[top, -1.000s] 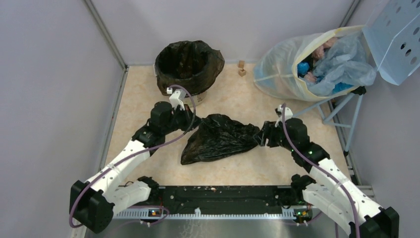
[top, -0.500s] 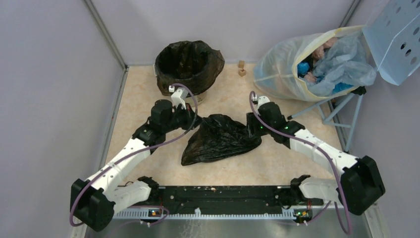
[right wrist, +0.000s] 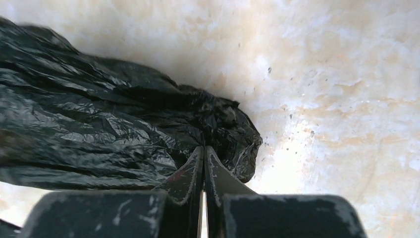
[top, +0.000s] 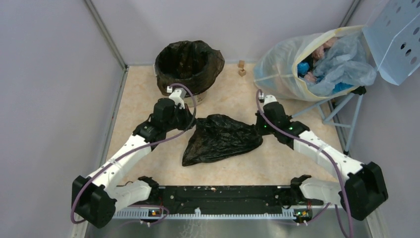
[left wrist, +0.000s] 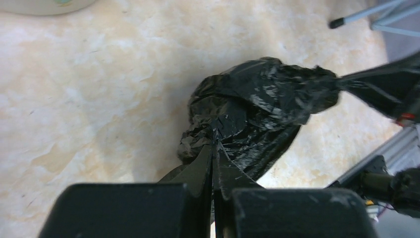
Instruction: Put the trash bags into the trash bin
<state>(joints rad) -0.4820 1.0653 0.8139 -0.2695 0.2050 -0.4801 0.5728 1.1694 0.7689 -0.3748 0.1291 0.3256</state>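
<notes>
left hand (left wrist: 214, 144): closed tight on a bunched corner of the trash bag (top: 223, 138), pinching crumpled black film at its left end.
right hand (right wrist: 203, 148): likewise clamped, gripping a gathered fold at the bag's right end, low over the table (top: 138, 104).
trash bag: strung between the two hands at mid-table, glossy and wrinkled, widest toward the near edge and seemingly resting on the table there.
trash bin (top: 187, 64): at the far left, just beyond the left hand, open-mouthed and lined in black, apart from the bag.
step in hand: judged as arranging the bag on the table, with both grips made and the bag not yet over the bin.
doing the later carry well: raise both ends together, high enough for the hanging slack to clear the rim; swing the right end toward the bin; narrow the gap between hands to bunch the film over the mouth; release only with the bulk inside.
risk: thin film slipping from a pinch, or trailing slack catching the rim and tipping a light bin.
surroundings: translucent sack (top: 287, 74) propped at far right, small wooden blocks (top: 241, 68) between it and the bin.
</notes>
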